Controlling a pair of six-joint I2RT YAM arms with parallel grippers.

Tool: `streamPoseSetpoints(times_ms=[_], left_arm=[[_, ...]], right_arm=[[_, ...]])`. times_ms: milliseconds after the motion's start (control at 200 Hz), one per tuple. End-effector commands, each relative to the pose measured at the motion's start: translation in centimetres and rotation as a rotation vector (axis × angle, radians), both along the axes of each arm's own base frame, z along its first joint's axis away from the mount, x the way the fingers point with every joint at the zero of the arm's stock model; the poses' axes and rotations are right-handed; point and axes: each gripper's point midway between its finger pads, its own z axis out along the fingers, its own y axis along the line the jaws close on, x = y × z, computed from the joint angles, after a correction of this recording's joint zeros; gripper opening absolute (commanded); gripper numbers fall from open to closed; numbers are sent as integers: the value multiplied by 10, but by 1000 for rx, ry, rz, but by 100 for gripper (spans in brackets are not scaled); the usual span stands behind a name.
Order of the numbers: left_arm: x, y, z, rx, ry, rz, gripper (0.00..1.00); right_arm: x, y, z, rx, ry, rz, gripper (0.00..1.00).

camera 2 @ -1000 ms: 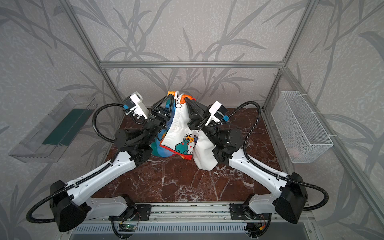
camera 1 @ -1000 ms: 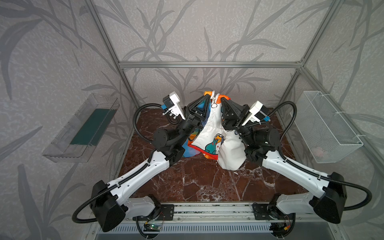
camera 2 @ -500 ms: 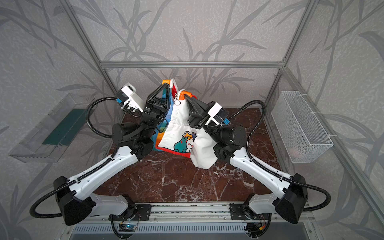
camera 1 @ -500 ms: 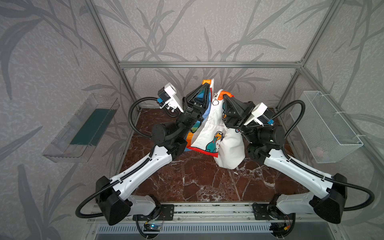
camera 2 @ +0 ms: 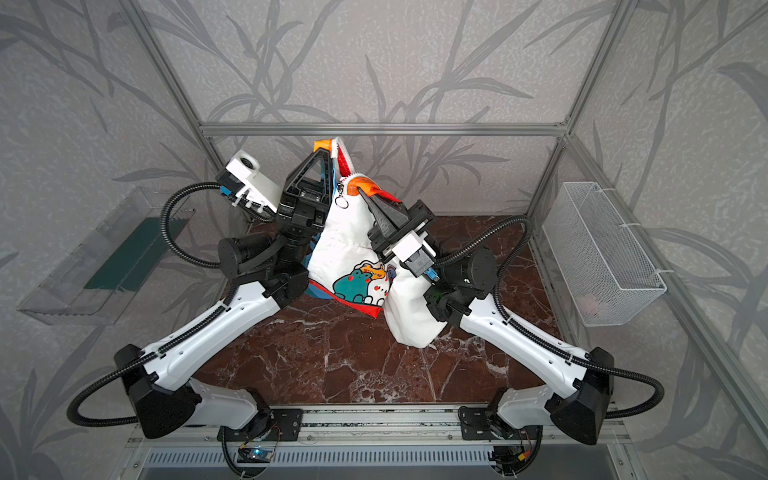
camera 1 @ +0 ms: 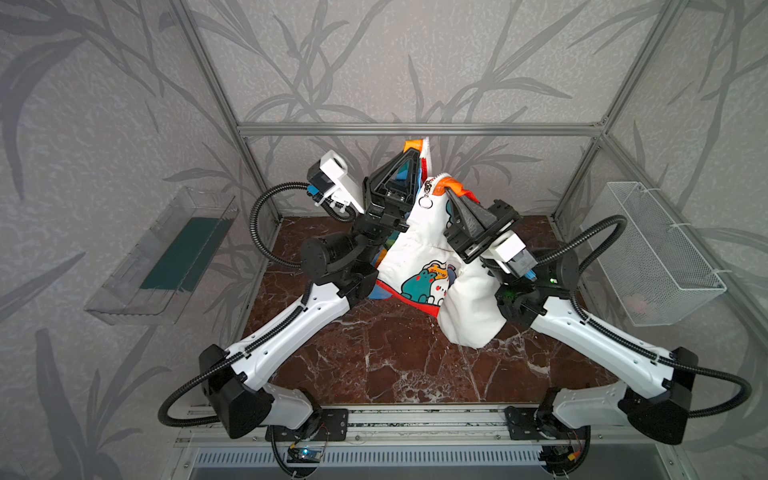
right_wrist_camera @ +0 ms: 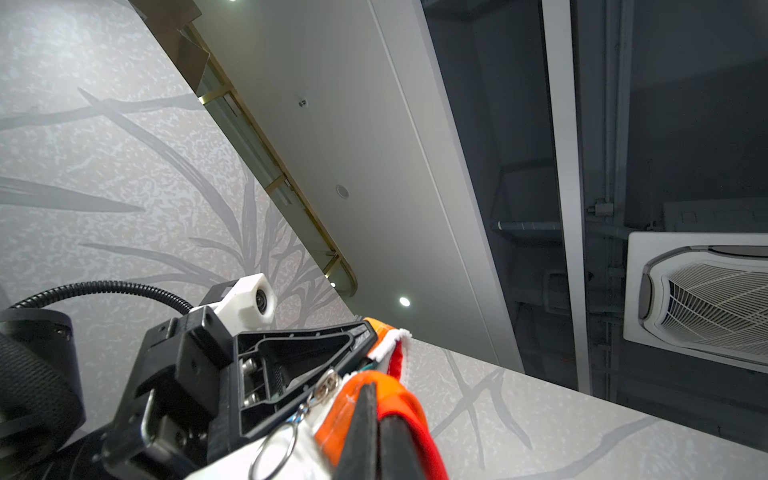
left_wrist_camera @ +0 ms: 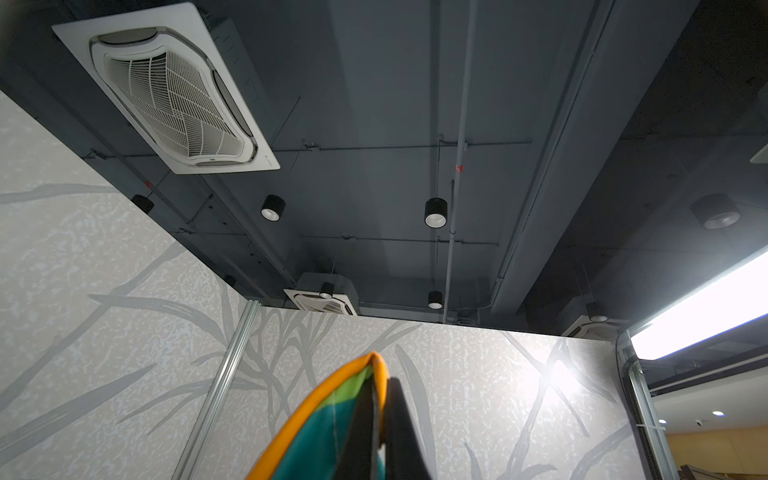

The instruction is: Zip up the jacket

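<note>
Marble bench [camera 1: 374,365], back edge; my left gripper [camera 1: 409,154] and right gripper [camera 1: 448,192] each pinch the jacket [camera 1: 415,237] collar; tugging apart could slip it.

White cartoon jacket [camera 1: 419,245] hanging, lifted.

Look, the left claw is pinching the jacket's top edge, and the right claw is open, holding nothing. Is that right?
Not quite. The left gripper does pinch the top edge of the jacket, but the right gripper is not open: it is shut on the jacket's orange trim, as the right wrist view shows.
</note>
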Motion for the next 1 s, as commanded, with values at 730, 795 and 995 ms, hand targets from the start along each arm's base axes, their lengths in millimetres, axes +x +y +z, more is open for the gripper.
streamPoseSetpoints(times_ms=[730,795,995], left_arm=[[18,0,-13,-23,66,9,0],[13,6,-6,-38,61,16,0],[5,15,13,-28,83,36,0]], right_arm=[[21,-58,34,392,226,552,0],[20,-56,33,374,209,526,0],[19,-50,30,327,181,497,0]])
